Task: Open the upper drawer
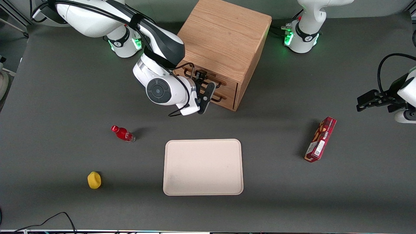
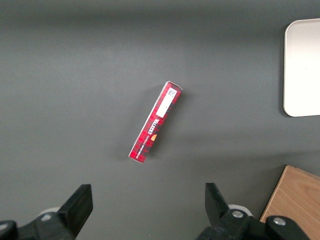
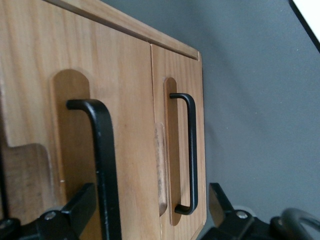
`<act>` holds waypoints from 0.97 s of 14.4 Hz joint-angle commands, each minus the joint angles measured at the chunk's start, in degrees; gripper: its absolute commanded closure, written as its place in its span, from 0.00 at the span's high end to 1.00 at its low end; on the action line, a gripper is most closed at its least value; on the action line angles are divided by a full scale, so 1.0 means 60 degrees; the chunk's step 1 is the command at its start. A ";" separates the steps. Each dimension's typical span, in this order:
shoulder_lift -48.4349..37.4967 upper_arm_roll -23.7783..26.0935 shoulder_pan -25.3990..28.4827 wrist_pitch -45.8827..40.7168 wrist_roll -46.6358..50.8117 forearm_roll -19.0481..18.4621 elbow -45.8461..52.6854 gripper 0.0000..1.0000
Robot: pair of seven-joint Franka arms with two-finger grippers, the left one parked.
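A wooden cabinet [image 1: 224,35] with two drawers stands at the back of the table, drawer fronts facing the front camera. Both drawers look shut. The upper drawer's black handle [image 1: 217,81] also shows in the right wrist view [image 3: 102,150]. The lower drawer's handle [image 1: 217,98] shows there too [image 3: 192,150]. My right gripper [image 1: 203,86] is open, right in front of the drawer fronts. In the right wrist view the gripper [image 3: 147,210] has its fingers spread wide. The upper handle's bar lies just inside one finger [image 3: 75,210]. The other finger [image 3: 222,205] is past the lower handle.
A cream tray [image 1: 203,167] lies nearer the front camera than the cabinet. A red bottle [image 1: 123,133] and a yellow object [image 1: 94,180] lie toward the working arm's end. A red box [image 1: 320,139] lies toward the parked arm's end and shows in the left wrist view [image 2: 156,122].
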 commanded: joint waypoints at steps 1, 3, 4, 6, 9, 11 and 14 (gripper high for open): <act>0.0198 -0.0047 -0.0087 0.0187 -0.0661 -0.0291 0.0014 1.00; 0.0272 -0.0237 -0.0116 0.0187 -0.0781 -0.0307 0.0203 1.00; 0.0330 -0.0398 -0.0087 0.0187 -0.0868 -0.0307 0.0306 1.00; 0.0564 -0.0531 -0.0116 0.0071 -0.1001 -0.0307 0.0817 1.00; 0.0769 -0.0882 -0.0087 -0.0295 -0.1016 -0.0293 0.1359 1.00; 0.1120 -0.0912 -0.0087 -0.0704 -0.1016 -0.0394 0.1959 1.00; 0.1765 -0.0912 -0.0072 -0.1511 -0.1030 -0.0893 0.3086 1.00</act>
